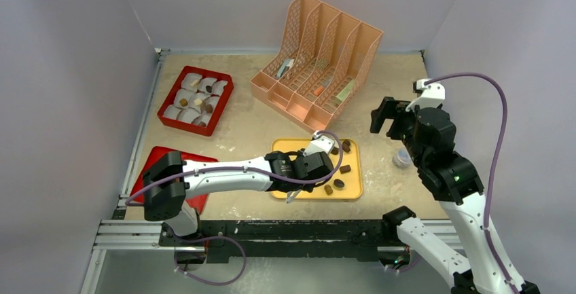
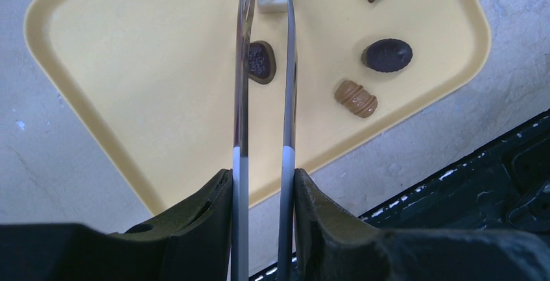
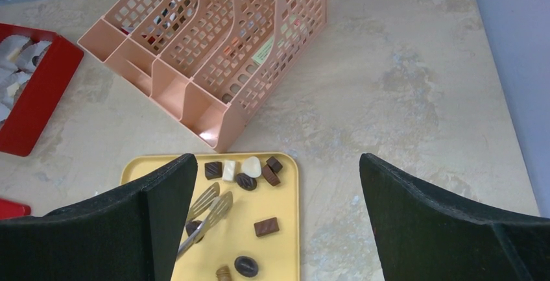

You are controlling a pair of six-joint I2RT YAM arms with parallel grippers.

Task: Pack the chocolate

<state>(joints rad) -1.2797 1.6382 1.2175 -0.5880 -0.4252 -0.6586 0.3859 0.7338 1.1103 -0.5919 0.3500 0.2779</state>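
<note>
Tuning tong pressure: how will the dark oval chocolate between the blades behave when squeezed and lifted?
The dark oval chocolate looks small and solid, so probably light and stiff. Its rounded sides against the smooth metal tongs suggest it could slip or pivot out. Lying flat on the yellow tray, it would likely slide rather than roll.
</note>
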